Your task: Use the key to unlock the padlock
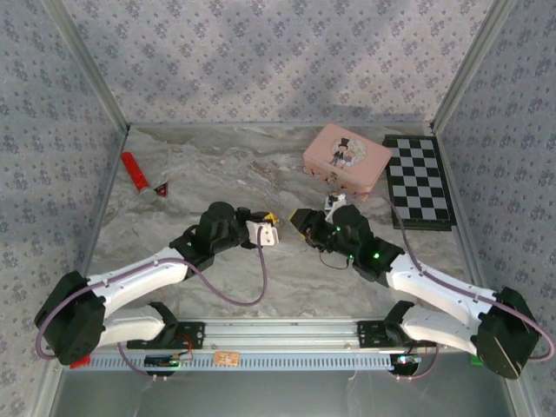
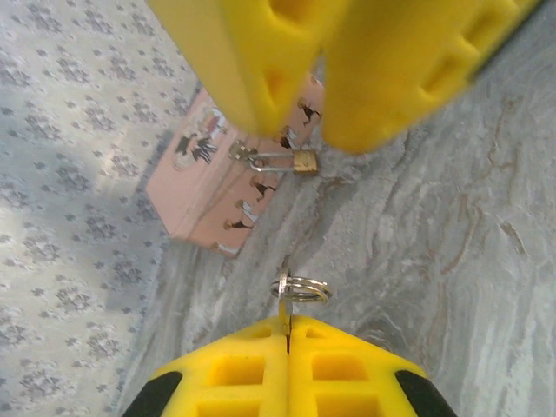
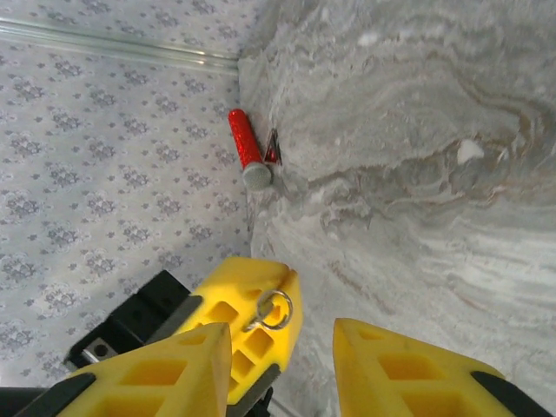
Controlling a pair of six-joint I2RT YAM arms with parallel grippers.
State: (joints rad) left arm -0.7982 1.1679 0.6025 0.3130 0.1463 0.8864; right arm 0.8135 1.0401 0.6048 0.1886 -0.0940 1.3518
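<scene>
The padlock is shiny brass metal, the key dull grey metal. The desk has a smooth, matt, marble-patterned surface.

White arms, black joints, purple cables, yellow tool pads.

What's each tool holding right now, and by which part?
The left tool is shut on the key, pinching its blade end; the head and key ring stick out. The right tool is open, holding nothing.

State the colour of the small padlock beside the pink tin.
Brass-gold; the padlock shows best in the left wrist view.
</scene>
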